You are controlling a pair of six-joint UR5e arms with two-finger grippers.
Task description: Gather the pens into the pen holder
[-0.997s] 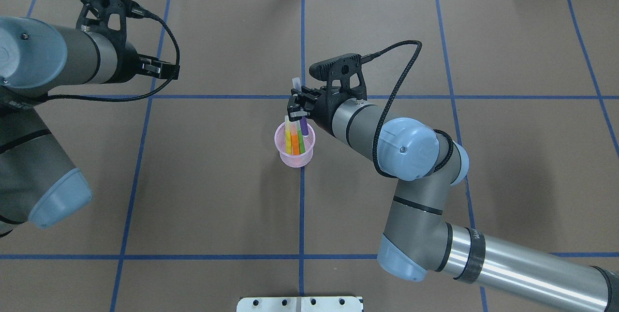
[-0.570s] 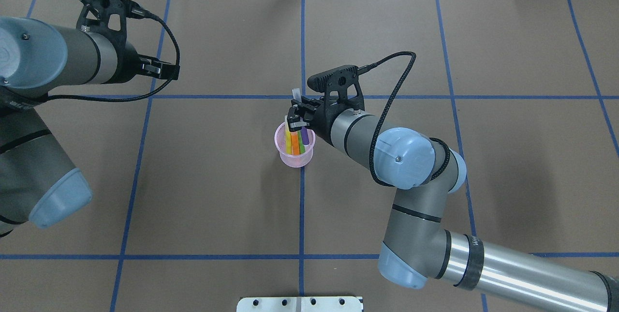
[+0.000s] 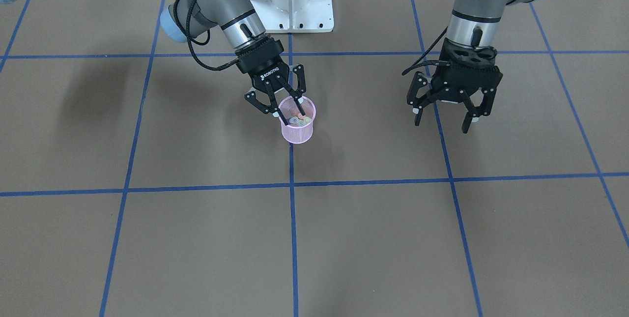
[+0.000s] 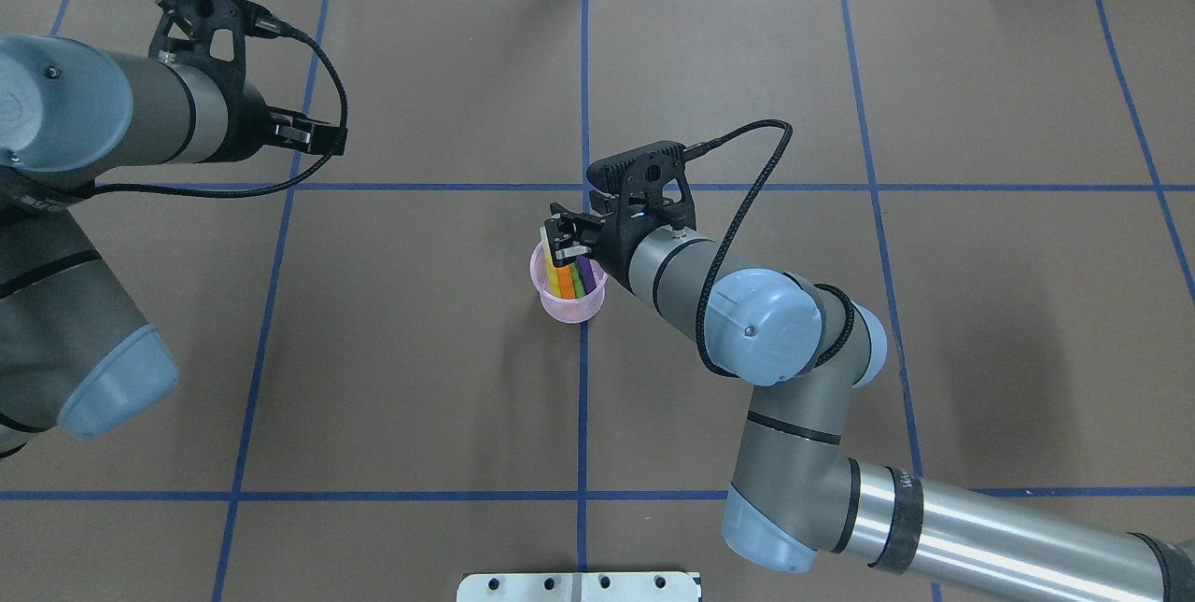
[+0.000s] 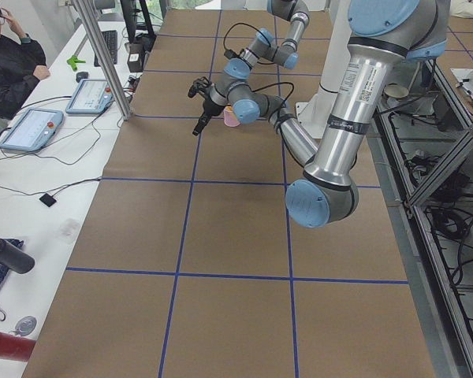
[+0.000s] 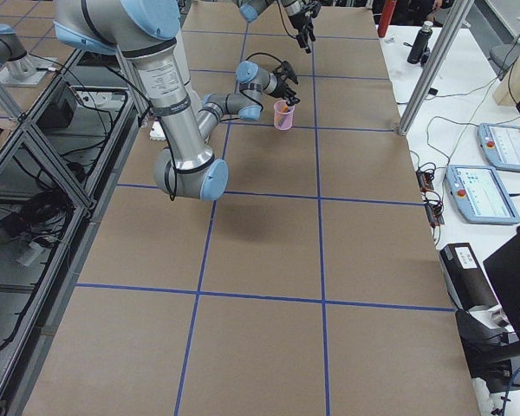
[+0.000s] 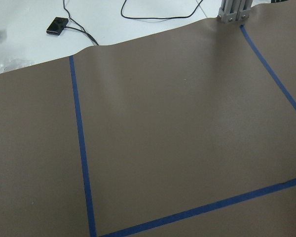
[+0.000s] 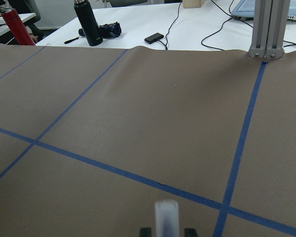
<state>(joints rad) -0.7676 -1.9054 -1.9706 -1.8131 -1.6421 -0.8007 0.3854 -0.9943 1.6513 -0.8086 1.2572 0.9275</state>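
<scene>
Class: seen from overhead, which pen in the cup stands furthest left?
The yellow pen; the orange pen, green pen and purple pen stand to its right.

I read the pen holder [image 4: 570, 307] as pink mesh, holding a yellow pen [image 4: 551, 274], orange pen [image 4: 564, 278], green pen [image 4: 577, 281] and, I think, a purple pen [image 4: 586, 268] at 3 o'clock. The table [image 4: 420, 350] is brown with a blue grid.

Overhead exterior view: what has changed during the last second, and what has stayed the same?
The right gripper came down over the small pink wire-mesh pen holder, sinking the slim purple pen deeper among the yellow, orange and green pens. Its jaws are opening and no longer clamp it. The holder and the open left gripper stayed put.
</scene>
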